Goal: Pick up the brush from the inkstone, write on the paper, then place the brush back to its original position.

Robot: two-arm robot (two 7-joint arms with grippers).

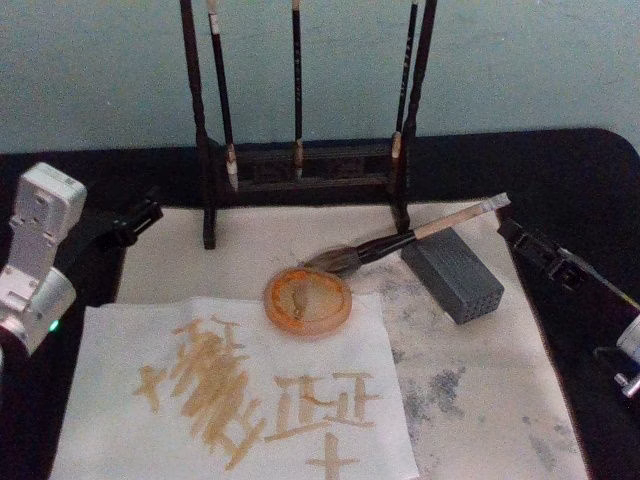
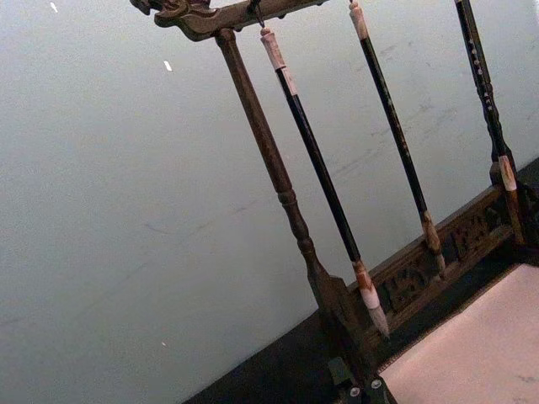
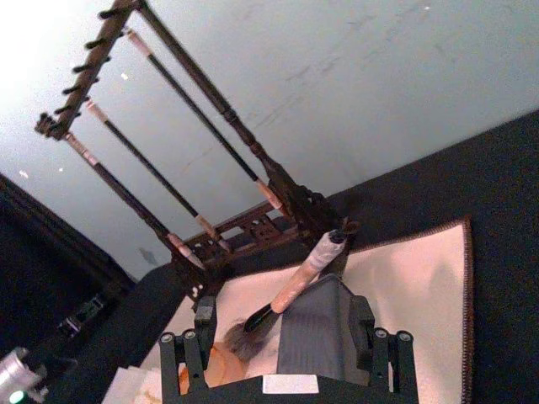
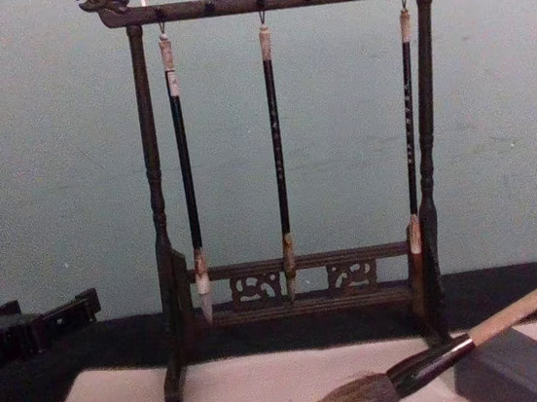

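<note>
The brush (image 1: 420, 236) lies tilted, its tan handle propped on the grey inkstone (image 1: 455, 272) and its bushy bristles down by an orange dish (image 1: 308, 300). It also shows in the chest view, brush (image 4: 481, 332), and in the right wrist view, brush (image 3: 295, 286). The paper (image 1: 480, 400), a wide cream sheet with grey blotches, lies under all of this. My right gripper (image 3: 282, 349) is open, just off the inkstone (image 3: 320, 324) and apart from the brush. It sits at the sheet's right edge, right gripper (image 1: 545, 252). My left gripper (image 1: 135, 220) is parked at the sheet's left edge.
A dark wooden rack (image 1: 300, 170) with three thin black-handled brushes stands at the back of the sheet. A whiter sheet (image 1: 235, 400) with orange-brown strokes lies at the front left. Black table (image 1: 580, 180) surrounds the paper.
</note>
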